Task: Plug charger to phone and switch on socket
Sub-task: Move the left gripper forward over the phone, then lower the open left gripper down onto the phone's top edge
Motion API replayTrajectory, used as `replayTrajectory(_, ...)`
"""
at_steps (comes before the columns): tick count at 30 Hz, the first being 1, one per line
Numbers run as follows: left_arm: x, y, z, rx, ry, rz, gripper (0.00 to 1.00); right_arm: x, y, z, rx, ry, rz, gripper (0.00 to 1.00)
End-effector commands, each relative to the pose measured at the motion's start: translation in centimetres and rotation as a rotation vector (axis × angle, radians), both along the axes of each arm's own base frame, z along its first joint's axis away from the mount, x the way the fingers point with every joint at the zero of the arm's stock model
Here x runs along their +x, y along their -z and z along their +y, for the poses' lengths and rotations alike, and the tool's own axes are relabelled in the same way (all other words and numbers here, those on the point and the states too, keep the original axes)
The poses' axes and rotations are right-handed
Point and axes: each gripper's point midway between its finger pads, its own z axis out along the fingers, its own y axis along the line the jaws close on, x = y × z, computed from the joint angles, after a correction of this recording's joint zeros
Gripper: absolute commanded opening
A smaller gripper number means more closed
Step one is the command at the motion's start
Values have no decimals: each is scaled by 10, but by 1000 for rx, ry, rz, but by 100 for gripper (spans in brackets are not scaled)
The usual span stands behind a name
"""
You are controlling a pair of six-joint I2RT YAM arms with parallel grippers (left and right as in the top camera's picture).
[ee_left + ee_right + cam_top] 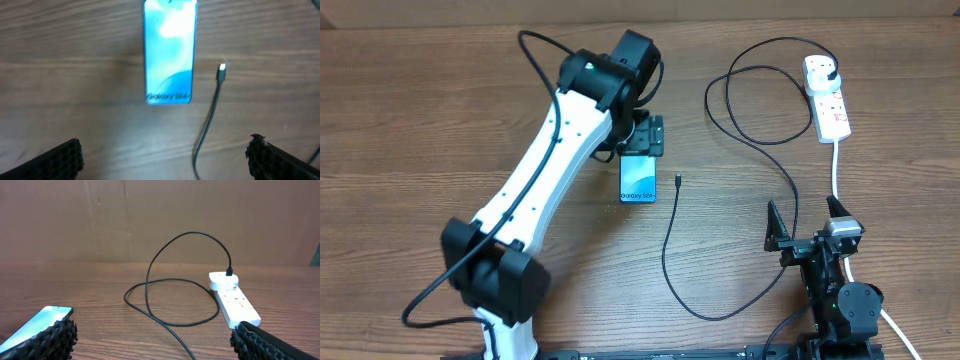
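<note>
Hovering with jaws spread wide and empty, the black left gripper [167,162]; just ahead, lying flat, the slim black-framed, blue-teal-screened phone [169,55], long axis running straight away from it, lettered end nearest. Just right of that end (apart, not touching), the small connector tip [222,70] of the thin black charger cable [665,250]. Farther right, the right gripper [807,232], likewise gaping and empty, well short of the white elongated power strip [828,100]. Nearer the tip by far: the left one.

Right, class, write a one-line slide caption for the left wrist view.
Open left hand above the phone, charger connector lying loose beside it on the wooden table.
</note>
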Motion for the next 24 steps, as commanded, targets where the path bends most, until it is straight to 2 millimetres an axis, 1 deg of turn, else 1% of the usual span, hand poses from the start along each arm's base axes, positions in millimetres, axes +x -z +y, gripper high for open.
replayTrajectory(1,8,9,-26,-96,6,23,100,0,1,-1,-1,3,-7,100)
replayTrajectory(7,16,33,-27,-65,3,47,100,0,1,-1,-1,3,-7,100)
replayTrajectory(8,17,34,-27,-60,1,45,100,0,1,-1,-1,3,-7,100)
replayTrajectory(10,25,47,-21,-5,-8,39,100,0,1,-1,-1,3,-7,100)
replayTrajectory(12,27,55,-17,24,-21,42,100,0,1,-1,-1,3,-7,100)
replayTrajectory(15,31,66,-16,35,-29,52,100,0,1,-1,-1,3,-7,100)
replayTrajectory(19,36,74,-21,14,-28,54,100,0,1,-1,-1,3,-7,100)
replayTrajectory(24,41,76,-26,-1,-26,40,100,0,1,-1,-1,3,-7,100)
